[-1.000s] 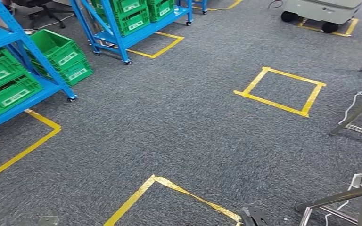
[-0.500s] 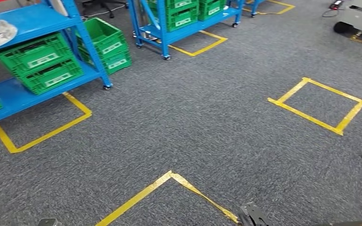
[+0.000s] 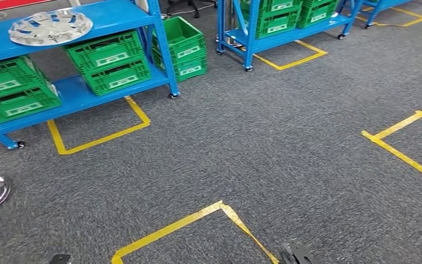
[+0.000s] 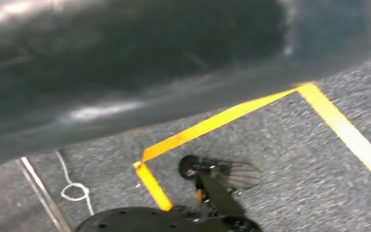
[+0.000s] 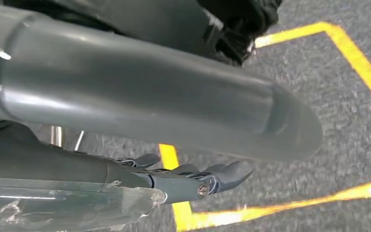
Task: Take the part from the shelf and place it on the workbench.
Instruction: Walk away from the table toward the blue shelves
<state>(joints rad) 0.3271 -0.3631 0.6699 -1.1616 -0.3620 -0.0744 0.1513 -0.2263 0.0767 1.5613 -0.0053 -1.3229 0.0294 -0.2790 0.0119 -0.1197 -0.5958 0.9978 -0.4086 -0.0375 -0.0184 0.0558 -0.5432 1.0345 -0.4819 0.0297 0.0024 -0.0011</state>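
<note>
grey carpet point(image 3: 242, 132) marked with yellow tape squares point(image 3: 192, 225) spreads between two blue wheeled shelves, the near shelf point(image 3: 77, 93) at left, another shelf point(image 3: 286, 36) further back. green crates point(image 3: 112, 63) fill the near shelf's lower level. the part, a silver wheel cover point(image 3: 49, 26), lies flat on its top level, well apart from both hands. the right hand point(image 5: 183, 176) hangs over the carpet, fingers point(image 5: 227, 174) loosely extended, apparently holding nothing. the left hand point(image 4: 125, 72) is a blur; i cannot tell its state.

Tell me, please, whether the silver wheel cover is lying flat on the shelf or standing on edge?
Flat: the wheel cover lies face up on the top blue shelf, above the green crates.
</note>
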